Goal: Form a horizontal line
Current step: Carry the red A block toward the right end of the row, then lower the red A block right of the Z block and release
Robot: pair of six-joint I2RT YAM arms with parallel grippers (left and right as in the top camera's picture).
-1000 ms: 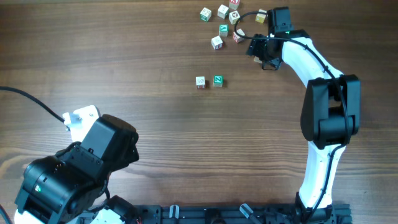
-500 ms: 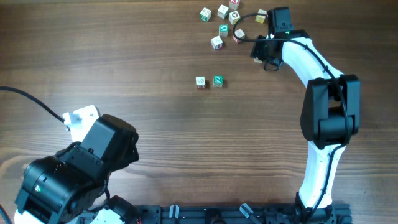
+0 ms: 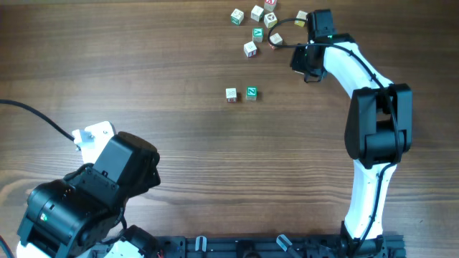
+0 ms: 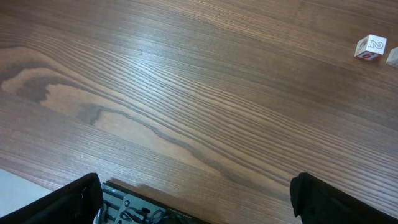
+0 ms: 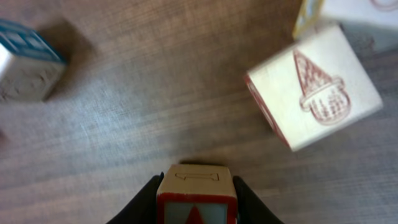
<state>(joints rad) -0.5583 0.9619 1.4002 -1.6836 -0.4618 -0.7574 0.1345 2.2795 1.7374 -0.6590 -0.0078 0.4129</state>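
One red-lettered cube (image 5: 196, 186) in right hand (image 5: 197, 202)

The dark wood-grain table (image 3: 143, 72) carries a pale cube (image 3: 231, 94) and a green-lettered cube (image 3: 252, 92) side by side, just apart, with a loose cluster of cubes (image 3: 257, 33) near its far edge.

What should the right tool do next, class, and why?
Probably carry the red cube to the free side of the green cube: the right tool is shut on it, and the row holds only the green cube and a pale cube.
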